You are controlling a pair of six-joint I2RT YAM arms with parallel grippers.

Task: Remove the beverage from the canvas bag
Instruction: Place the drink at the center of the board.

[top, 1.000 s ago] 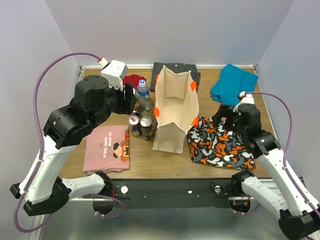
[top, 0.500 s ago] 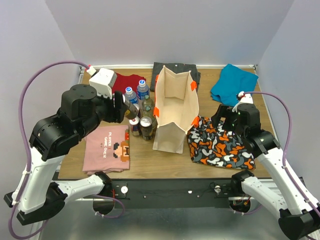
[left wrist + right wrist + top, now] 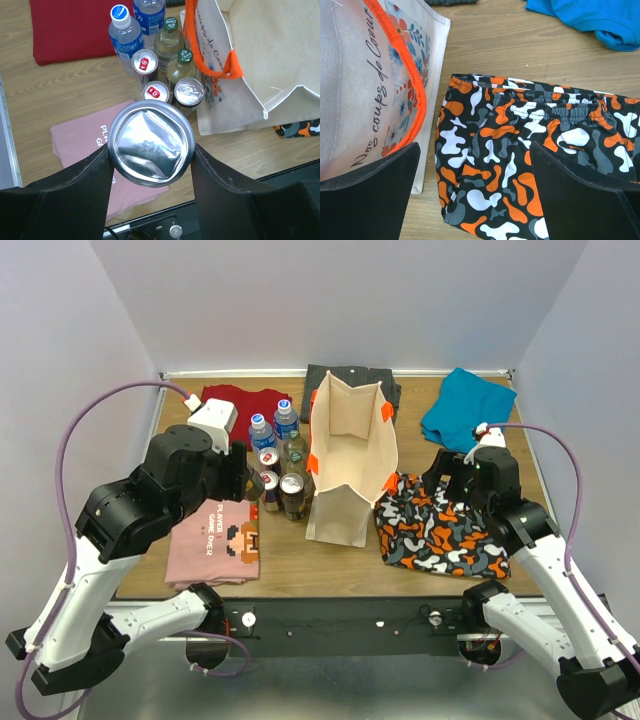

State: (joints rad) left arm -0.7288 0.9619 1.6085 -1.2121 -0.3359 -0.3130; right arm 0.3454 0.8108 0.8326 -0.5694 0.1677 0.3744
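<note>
"Nos coups de Coeur" on canvas bag

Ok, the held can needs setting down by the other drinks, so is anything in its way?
The left gripper holds the can over the pink T-shirt, so it would likely land on cloth. The nearest red-tabbed can stands right beside that spot; bare table shows beyond the shirt.

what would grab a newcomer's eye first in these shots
The tall beige canvas bag with orange handles stands open mid-table. Filling the left wrist view, a dented silver aluminium can sits clamped in the left jaws, near a huddle of bottles and cans just left of the bag. On the bag's right lies a loud orange, black and white patterned garment.
</note>
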